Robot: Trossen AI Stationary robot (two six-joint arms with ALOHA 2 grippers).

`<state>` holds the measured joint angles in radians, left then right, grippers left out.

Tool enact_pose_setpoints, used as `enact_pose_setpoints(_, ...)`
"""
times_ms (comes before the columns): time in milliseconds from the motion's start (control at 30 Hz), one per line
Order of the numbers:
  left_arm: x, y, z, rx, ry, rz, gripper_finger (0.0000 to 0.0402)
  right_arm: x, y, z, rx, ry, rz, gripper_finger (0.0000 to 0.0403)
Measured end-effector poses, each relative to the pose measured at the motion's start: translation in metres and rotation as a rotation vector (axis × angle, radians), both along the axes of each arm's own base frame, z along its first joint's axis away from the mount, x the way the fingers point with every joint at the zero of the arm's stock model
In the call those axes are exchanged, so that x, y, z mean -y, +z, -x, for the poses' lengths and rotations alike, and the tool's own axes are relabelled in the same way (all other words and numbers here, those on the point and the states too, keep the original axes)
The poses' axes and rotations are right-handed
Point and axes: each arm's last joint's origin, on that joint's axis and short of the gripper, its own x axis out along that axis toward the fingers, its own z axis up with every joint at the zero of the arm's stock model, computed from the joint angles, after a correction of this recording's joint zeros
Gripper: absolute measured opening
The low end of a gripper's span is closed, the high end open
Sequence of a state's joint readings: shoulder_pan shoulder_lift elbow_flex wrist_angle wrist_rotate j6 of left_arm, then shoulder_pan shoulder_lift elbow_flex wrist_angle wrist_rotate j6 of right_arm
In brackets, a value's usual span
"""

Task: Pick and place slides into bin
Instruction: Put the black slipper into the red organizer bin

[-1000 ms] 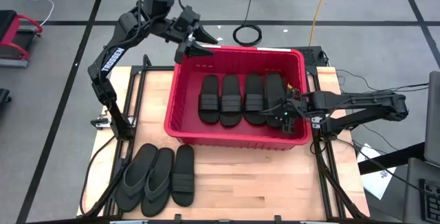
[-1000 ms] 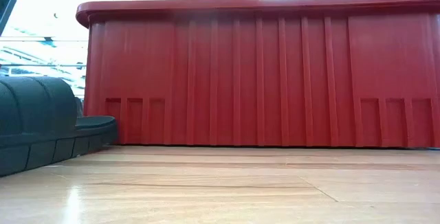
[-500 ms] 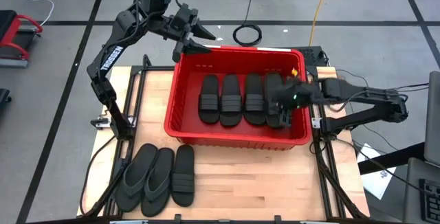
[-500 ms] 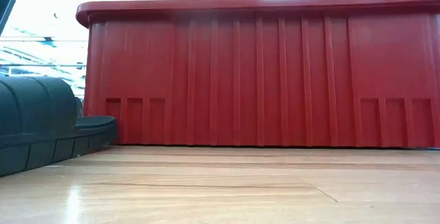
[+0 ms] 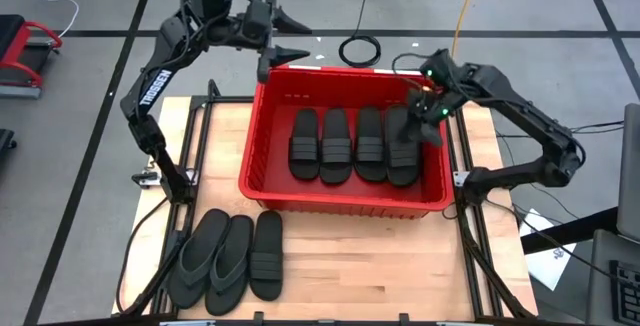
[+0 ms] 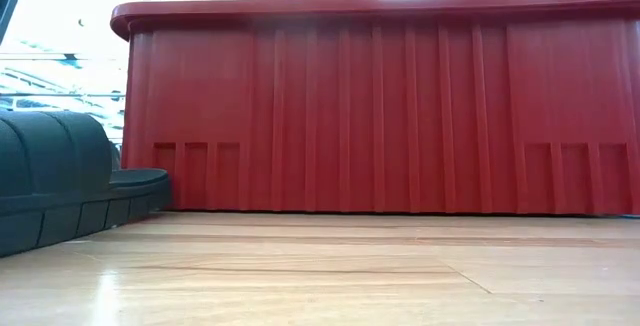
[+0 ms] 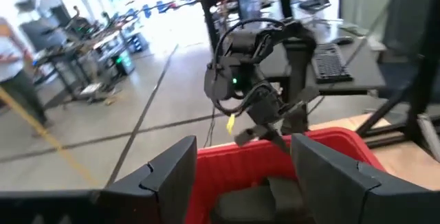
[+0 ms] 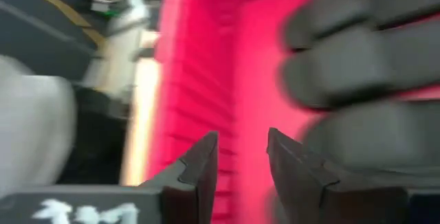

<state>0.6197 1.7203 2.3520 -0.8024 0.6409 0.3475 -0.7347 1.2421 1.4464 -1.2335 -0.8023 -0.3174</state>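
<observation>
Since a second ago the right gripper (image 5: 432, 118) has been lifted out of the bin (image 5: 345, 192) and is still above its right side, the arm now being raised and folded high. Its fingers (image 8: 199, 162) are seen parted by a narrow gap with nothing held between them. Four slides (image 5: 354, 144) are laid side by side on the bin floor, the rightmost being just below the right gripper. Three more slides (image 5: 229, 255) are left on the counter (image 5: 370, 266) in front of the bin: two thong-style ones and a strapped one, lying close together. The left gripper (image 5: 283, 52) is held spread and empty above the bin's far left corner, with the arm stretched behind the counter. The step in hand is judged to be the withdrawal after a release. For the next move, one of the three slides on the counter must be reached, gripped by its strap or edge, and carried over the rim
</observation>
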Motion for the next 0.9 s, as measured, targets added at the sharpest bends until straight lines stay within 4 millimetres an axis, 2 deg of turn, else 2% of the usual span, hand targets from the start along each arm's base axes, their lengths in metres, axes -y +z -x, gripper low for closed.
enact_pose_setpoints(100,-0.002,0.0,0.0,-0.005,0.068,0.049,0.0241,0.019,0.002,0.005,-0.014,-0.108,0.202,0.0116)
enact_pose_setpoints(200,-0.004,0.0,0.0,-0.005,0.125,0.096,0.0241,0.033,0.007,0.007,-0.059,-0.335,0.31,0.0116)
enact_pose_setpoints(333,-0.004,0.0,0.0,-0.004,0.149,0.144,0.0241,0.036,0.009,0.003,0.013,-0.217,0.414,0.0116)
enact_pose_setpoints(433,-0.004,-0.001,0.0,-0.016,0.15,0.15,0.0241,0.04,-0.005,-0.006,-0.062,-0.156,0.363,0.0116)
enact_pose_setpoints(600,-0.008,-0.001,0.003,-0.018,0.159,0.097,0.0241,0.047,-0.05,-0.013,-0.362,0.031,0.15,0.0116)
enact_pose_setpoints(700,-0.015,-0.002,0.008,-0.023,0.179,0.099,0.0241,0.055,-0.07,-0.021,-0.446,0.094,0.052,0.0116)
enact_pose_setpoints(900,-0.029,-0.009,0.022,-0.084,0.167,0.118,0.0241,0.062,-0.083,-0.028,-0.464,0.145,0.03,0.0116)
